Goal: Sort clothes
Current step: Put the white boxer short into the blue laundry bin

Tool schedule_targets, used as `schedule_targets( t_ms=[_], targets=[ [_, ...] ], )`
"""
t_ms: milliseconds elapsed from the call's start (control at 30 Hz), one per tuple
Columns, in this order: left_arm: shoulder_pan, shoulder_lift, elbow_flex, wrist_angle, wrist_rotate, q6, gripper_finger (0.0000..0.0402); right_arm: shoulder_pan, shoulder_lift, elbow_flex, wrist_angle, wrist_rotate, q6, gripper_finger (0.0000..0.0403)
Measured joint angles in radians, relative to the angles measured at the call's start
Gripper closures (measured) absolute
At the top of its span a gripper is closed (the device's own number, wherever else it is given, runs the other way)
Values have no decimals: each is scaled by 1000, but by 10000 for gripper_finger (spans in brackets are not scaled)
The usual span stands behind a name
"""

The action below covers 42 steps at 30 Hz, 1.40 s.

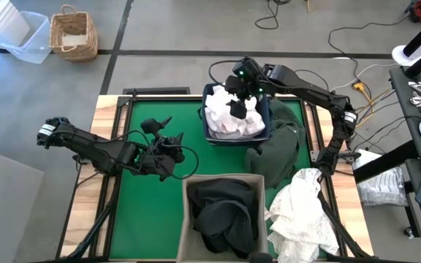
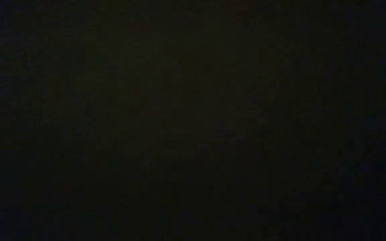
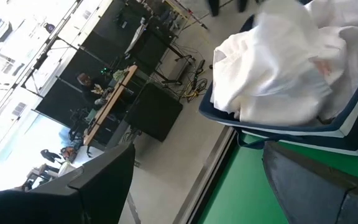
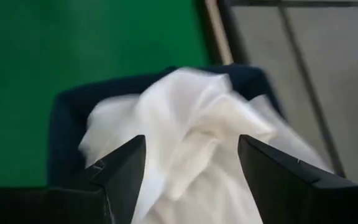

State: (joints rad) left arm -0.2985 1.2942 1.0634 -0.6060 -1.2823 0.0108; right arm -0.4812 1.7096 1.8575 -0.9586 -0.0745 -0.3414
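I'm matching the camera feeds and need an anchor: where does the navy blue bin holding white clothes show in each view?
High view: navy blue bin at the mat's far edge, centre-right, under the right gripper.
Low view: black, nothing shows.
Left wrist view: upper right, on the green mat.
Right wrist view: centre, rim behind the open fingers.
Shared landmark: the white clothes heaped inside.
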Motion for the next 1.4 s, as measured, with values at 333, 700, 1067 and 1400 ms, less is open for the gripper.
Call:
schedule_targets(
  t_ms=[333, 700, 1067, 1400],
  targets=[
    [0, 0, 0, 0, 0, -2, 74, -15, 2, -10, -3, -53, -49, 260],
    [0, 0, 0, 0, 0, -2, 74, -16, 2, -50, -40, -170, -65, 392],
    [0, 0, 0, 0, 0, -2, 74, -17, 4, -273, -51, -195, -104, 394],
    [0, 0, 0, 4, 0, -2, 74, -35, -12, -314, 7, -185, -101, 394]
  ],
)
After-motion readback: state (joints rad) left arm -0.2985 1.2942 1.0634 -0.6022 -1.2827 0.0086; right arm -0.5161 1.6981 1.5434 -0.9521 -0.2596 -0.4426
